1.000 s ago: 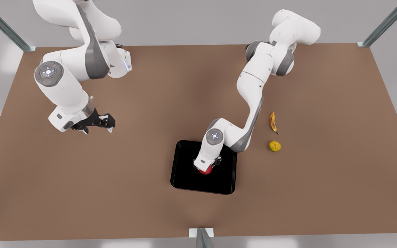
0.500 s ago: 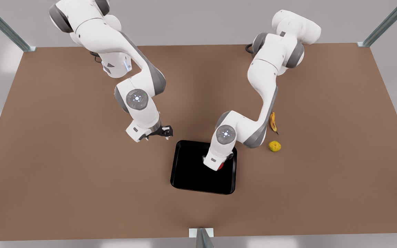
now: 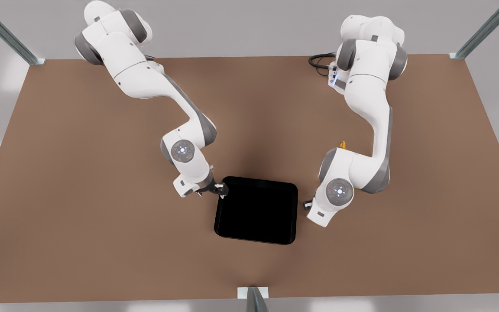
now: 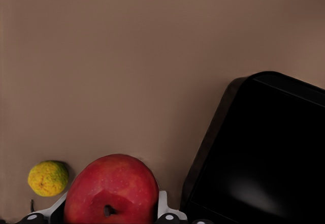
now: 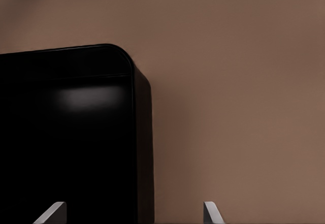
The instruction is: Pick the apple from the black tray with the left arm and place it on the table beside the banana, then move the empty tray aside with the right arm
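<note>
left gripper clamped on the apple, held off the black tray at the tray's 3 o'clock in the front view, over bare table. apple likely light, firm, smooth and round, so best pinched across the widest part and set down gently so it can't roll. right gripper at the tray's 10 o'clock corner, fingers spread wide, with the rim lying between them in the right wrist view. tray looks stiff, glossy and slippery; probably best gripped on the low rim. counted: one apple, one tray, one banana with just its tip peeking out at the tray's 1 o'clock, one yellow-green fruit, two arms.
</note>
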